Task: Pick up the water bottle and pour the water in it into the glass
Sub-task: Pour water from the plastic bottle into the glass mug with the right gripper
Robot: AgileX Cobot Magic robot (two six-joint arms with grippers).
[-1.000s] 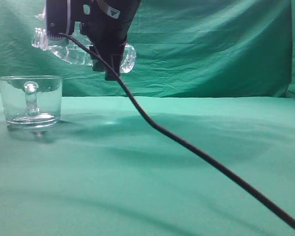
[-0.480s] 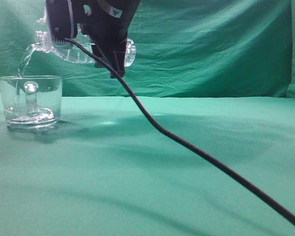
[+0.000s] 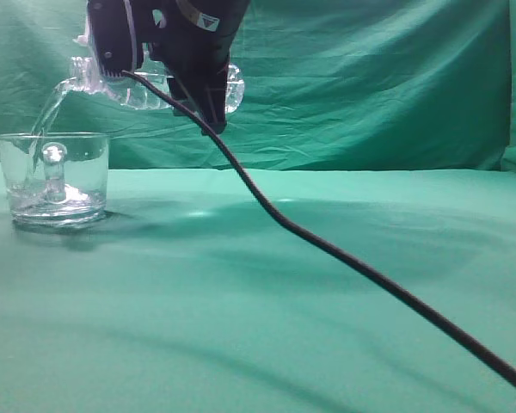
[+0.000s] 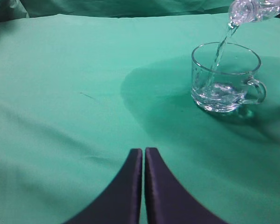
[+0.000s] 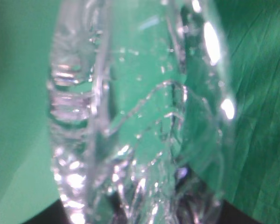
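My right gripper (image 3: 185,82) is shut on the water bottle (image 3: 146,90) and holds it tipped nearly flat, neck to the left, above the glass (image 3: 53,178). A thin stream of water (image 3: 47,112) runs from the mouth into the glass, where water pools at the bottom. In the left wrist view the bottle's mouth (image 4: 245,10) is at the top right, pouring water (image 4: 220,49) into the glass (image 4: 226,77), whose handle points right. The bottle (image 5: 140,116) fills the right wrist view. My left gripper (image 4: 144,151) is shut and empty, raised above the cloth, well left of the glass.
A green cloth (image 3: 267,292) covers the table, and green cloth hangs behind it. A black cable (image 3: 344,258) runs from the right arm down to the lower right of the exterior view.
The bottle has tipped further, its base rising and its neck dropping. Water began to flow into the glass, and the level in the glass has risen.
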